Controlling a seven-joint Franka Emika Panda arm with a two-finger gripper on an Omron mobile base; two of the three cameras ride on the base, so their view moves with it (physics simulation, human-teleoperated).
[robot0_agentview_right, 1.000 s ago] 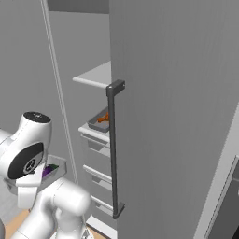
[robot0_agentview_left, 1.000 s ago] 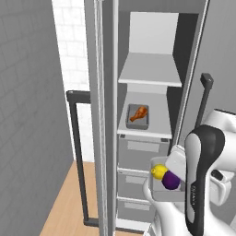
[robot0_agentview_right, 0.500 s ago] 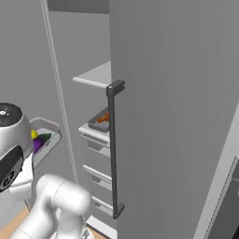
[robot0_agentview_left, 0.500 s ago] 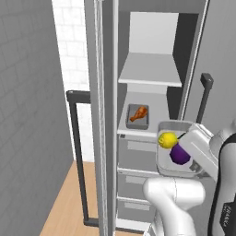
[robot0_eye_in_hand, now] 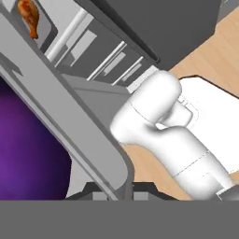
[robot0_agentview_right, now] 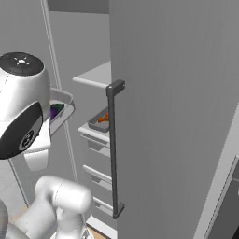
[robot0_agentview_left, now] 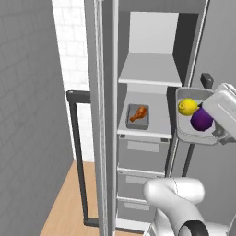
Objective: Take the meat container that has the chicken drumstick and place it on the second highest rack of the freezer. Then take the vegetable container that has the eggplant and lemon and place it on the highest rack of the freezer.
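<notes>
Grey vegetable container (robot0_agentview_left: 197, 138) clamped at its rim by the gripper (robot0_eye_in_hand: 116, 193) — eggplant (robot0_agentview_left: 202, 119), lemon (robot0_agentview_left: 187, 107) inside.

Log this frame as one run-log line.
stage: vegetable container with lemon and eggplant held raised beside freezer | gripper: shut on container rim | drumstick container: on second highest rack | highest rack: awaiting container

Left base view: from behind my left side, facing the tall grey freezer (robot0_agentview_left: 152, 115) interior at mid range. Right base view: from my right, oblique along its door; both share the lower white shelf (robot0_agentview_right: 93, 128). Hand view: tilted, very close to the glossy purple eggplant (robot0_eye_in_hand: 28, 149).
</notes>
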